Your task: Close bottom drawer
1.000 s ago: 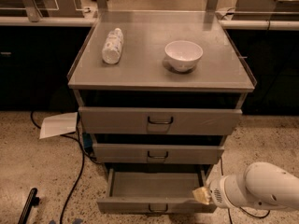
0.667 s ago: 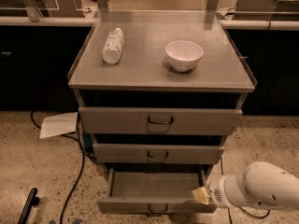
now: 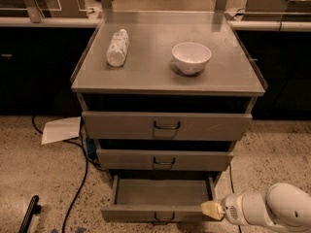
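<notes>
The bottom drawer (image 3: 160, 213) of the grey cabinet is pulled out and its inside is empty. Its narrow front has a small dark loop handle (image 3: 164, 217) at centre, near the lower edge of the view. My gripper (image 3: 212, 210), with a yellowish tip on a white arm, is at the right end of the drawer front, touching or very near its corner. The arm comes in from the lower right.
The top drawer (image 3: 166, 125) and middle drawer (image 3: 164, 159) sit nearly shut above. A white bowl (image 3: 191, 57) and a lying bottle (image 3: 117, 47) rest on the cabinet top. A sheet of paper (image 3: 61, 129) and black cables (image 3: 80, 178) lie on the floor at left.
</notes>
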`<state>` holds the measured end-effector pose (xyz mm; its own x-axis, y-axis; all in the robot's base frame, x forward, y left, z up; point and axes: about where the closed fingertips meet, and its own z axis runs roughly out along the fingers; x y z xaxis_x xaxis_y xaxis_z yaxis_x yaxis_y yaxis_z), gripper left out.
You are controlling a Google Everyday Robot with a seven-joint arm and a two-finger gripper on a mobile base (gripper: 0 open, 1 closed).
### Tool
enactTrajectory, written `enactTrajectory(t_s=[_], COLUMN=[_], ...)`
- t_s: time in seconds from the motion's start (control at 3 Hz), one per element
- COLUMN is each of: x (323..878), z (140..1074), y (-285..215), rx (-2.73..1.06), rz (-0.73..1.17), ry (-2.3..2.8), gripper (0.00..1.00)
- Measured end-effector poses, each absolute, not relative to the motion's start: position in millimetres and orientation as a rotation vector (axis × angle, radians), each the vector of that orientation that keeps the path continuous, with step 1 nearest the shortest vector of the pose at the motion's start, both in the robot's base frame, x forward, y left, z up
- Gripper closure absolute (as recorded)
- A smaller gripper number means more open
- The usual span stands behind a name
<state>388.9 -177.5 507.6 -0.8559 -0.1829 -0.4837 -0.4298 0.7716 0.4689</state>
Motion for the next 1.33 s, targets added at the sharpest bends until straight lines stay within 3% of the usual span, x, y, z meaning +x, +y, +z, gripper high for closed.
enactTrajectory(t_s=[0.67,1.33], x=[387,377], z=[423,414], y=[-179,-175], rx=[-0.355,-0.33], rz=[1.004,1.035], ry=[2.592,2.597], gripper=[1.0,1.0])
